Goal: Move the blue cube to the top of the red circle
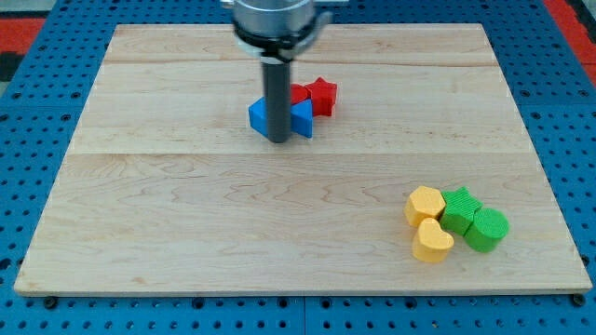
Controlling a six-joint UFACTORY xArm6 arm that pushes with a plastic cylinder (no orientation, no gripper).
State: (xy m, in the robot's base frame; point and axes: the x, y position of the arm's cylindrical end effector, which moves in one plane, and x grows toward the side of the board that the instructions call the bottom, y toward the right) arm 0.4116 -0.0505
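Observation:
My tip (278,140) rests on the wooden board (186,214), just below a tight cluster of blocks in the upper middle. The blue cube (258,115) sticks out to the left of the rod and touches it. A second blue block (303,118), shape unclear, sticks out to the rod's right. The red circle (298,92) sits just above that block, partly hidden by the rod. A red star (322,95) lies against the circle's right side.
At the lower right, a yellow hexagon (426,205), a yellow heart (431,241), a green star-like block (460,209) and a green round block (487,229) sit huddled together. A blue pegboard (37,112) surrounds the board.

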